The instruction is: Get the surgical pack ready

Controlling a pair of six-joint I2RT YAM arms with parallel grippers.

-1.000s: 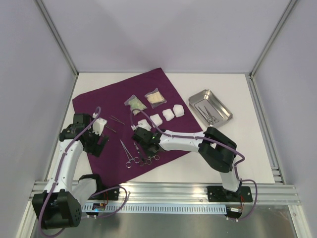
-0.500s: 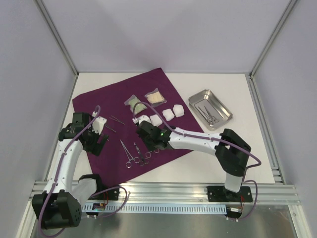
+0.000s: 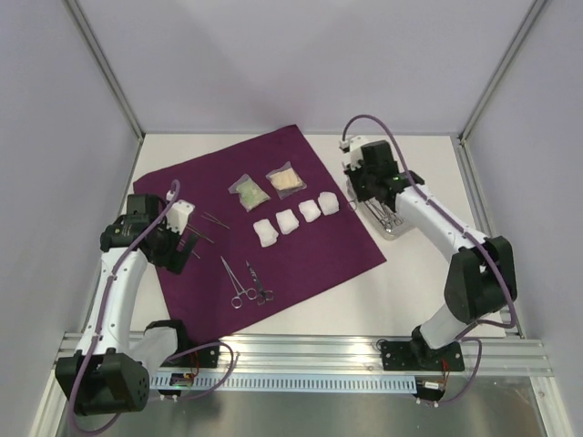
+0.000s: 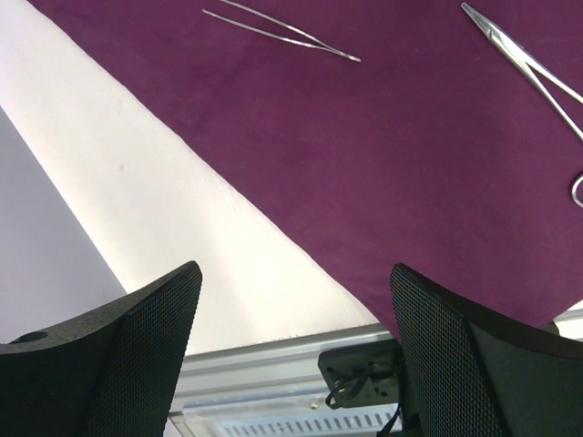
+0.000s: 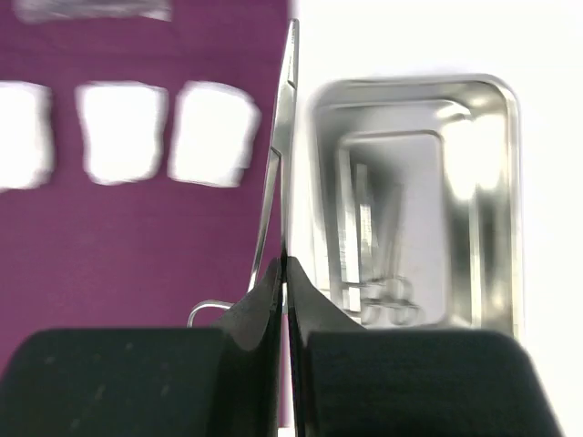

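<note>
The deep-purple cloth (image 3: 319, 250) lies spread on the table. On it are several white gauze pads (image 3: 287, 221), two clear packets (image 3: 248, 189), tweezers (image 3: 215, 218) and two steel scissor-like instruments (image 3: 235, 282). My right gripper (image 3: 369, 193) hangs over the left edge of the steel tray (image 3: 417, 211). In the right wrist view it (image 5: 284, 273) is shut on a steel instrument (image 5: 281, 137) that points forward along the tray's rim (image 5: 506, 182). More instruments (image 5: 392, 291) lie inside the tray. My left gripper (image 4: 293, 273) stands open and holds nothing, over the cloth's front left edge (image 4: 410, 164).
The aluminium frame rail (image 3: 319, 350) runs along the near table edge, and grey walls close the other sides. Bare white table (image 3: 419, 282) shows to the right of the cloth and in front of the tray. Tweezers (image 4: 282, 32) and a long forceps (image 4: 528, 64) lie ahead of the left gripper.
My right arm has swung from the front of the cloth over to the tray, carrying one steel instrument; fewer instruments remain at the cloth's front. The left arm has shifted only slightly.
</note>
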